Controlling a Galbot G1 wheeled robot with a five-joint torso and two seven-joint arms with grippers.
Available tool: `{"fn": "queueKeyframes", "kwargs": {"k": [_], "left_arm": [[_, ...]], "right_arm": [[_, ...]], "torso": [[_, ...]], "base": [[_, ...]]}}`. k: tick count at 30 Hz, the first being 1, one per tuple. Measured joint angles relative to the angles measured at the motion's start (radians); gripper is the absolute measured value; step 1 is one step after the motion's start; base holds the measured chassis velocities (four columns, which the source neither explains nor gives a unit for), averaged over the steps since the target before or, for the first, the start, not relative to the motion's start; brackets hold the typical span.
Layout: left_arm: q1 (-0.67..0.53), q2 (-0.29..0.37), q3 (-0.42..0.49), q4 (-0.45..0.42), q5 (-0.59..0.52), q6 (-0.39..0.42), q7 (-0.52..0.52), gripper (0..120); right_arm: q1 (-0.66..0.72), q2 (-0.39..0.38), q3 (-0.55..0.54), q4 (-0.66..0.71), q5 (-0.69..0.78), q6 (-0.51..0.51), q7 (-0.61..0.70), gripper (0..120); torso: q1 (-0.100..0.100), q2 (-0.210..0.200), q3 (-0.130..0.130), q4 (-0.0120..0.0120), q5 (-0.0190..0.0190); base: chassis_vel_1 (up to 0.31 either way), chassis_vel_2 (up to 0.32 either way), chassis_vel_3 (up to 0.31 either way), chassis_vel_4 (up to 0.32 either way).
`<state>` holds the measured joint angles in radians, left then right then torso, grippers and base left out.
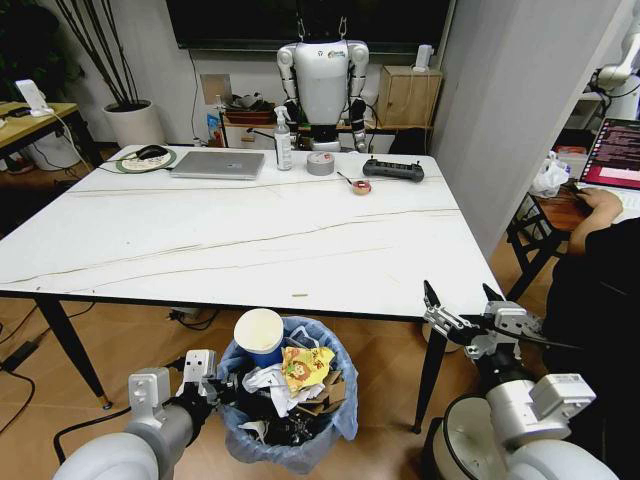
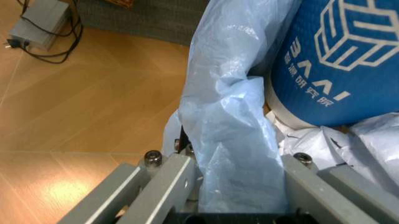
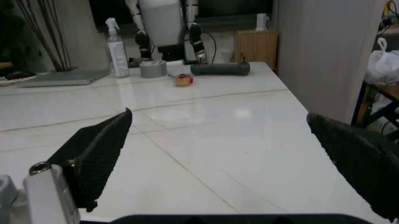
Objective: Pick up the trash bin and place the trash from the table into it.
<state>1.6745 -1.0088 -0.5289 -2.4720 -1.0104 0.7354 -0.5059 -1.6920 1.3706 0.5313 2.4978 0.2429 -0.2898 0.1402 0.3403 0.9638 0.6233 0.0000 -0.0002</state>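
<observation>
Light-blue crinkly plastic lines the trash bin [image 1: 290,410], which sits just off the near edge of the counter [image 1: 230,235], below its rim, packed with trash: a blue paper cup [image 1: 260,338], a yellow-and-red snack wrapper [image 1: 305,366], crumpled white paper [image 1: 268,382] and torn brown cardboard [image 1: 328,392]. The left gripper [image 1: 215,385] is clamped on the bin's rim; in the left wrist view its grey fingers [image 2: 165,186] straddle a fold of the bag liner [image 2: 234,140], pinching liner and rim together. The right gripper [image 1: 465,305] hovers just past the counter's near right corner with its jaws spread wide and nothing between them.

As a judgement, the weak point is the grasp itself: if the fingers hold mostly bag and little rim, the liner could slide or tear and the loaded bin could sag or tip, spilling the heaped litter. The cup stands high in the pile and looks the likeliest to topple out. Toward the counter's far edge a small red-and-yellow item [image 1: 361,186] remains, so the job looks unfinished.

White lettering on the cup reads "BAAI", tilted in the left wrist view, beside a cube-like logo and a line of characters too small to read.
</observation>
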Motion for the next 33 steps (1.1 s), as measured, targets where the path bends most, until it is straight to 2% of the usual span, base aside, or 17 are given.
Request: {"fn": "queueKeyframes", "kwargs": {"k": [27, 33], "left_arm": [[-0.018, -0.016, 0.010, 0.008, 0.007, 0.000, 0.018, 2], [-0.019, -0.014, 0.009, 0.009, 0.007, 0.000, 0.009, 2]], "right_arm": [[0.013, 0.001, -0.002, -0.036, -0.006, 0.021, -0.005, 100], [0.029, -0.001, -0.003, -0.041, 0.012, 0.016, 0.002, 100]], "torso": [[0.000, -0.001, 0.000, 0.0000, 0.0001], [-0.011, -0.023, -0.013, 0.0000, 0.0001]], "base": [[0.033, -0.040, -0.044, 0.039], [0.000, 0.000, 0.000, 0.000]]}}
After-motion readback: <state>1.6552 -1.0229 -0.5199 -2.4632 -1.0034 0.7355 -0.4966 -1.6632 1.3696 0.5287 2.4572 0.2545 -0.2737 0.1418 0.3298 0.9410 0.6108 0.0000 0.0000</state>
